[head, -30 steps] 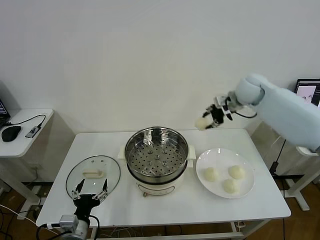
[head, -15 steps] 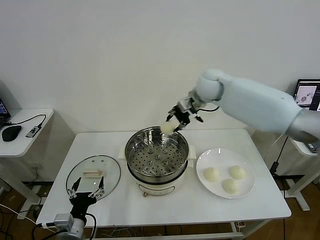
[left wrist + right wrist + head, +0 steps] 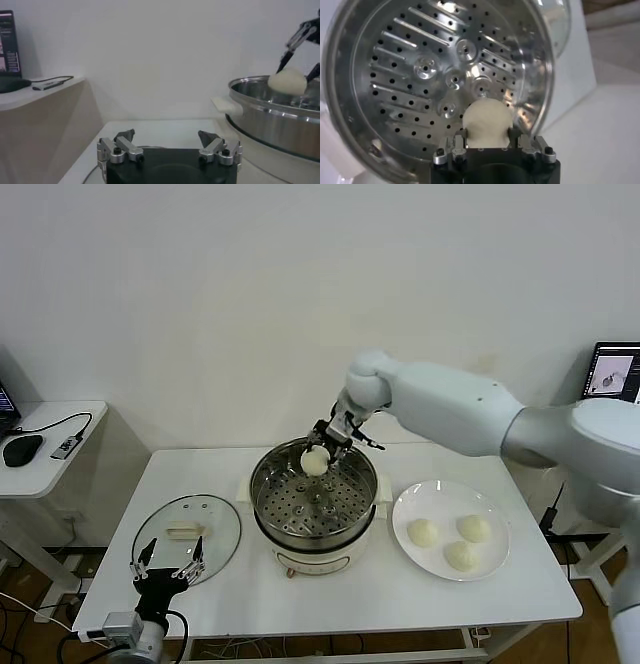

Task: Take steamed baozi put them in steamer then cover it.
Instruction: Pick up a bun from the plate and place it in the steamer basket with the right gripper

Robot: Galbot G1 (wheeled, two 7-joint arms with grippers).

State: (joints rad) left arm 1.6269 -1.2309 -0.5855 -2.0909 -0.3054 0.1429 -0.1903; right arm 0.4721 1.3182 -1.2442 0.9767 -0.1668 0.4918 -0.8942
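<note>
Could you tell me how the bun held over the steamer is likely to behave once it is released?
The baozi, round and smooth, may roll slightly on the steamer floor. It looks soft and light between the right gripper fingers, so a hard squeeze would probably dent it.

Four baozi – one steamer, one cover, one plate.

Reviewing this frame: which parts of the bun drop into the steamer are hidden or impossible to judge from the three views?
- Right wrist view: the right gripper body hides the lower part of the held baozi.
- Left wrist view: the steamer wall hides its floor; the picture edge cuts off its far side.
- Left wrist view: the left gripper body hides most of the cover.
- Head view: gap between baozi and steamer floor cannot be judged.
</note>
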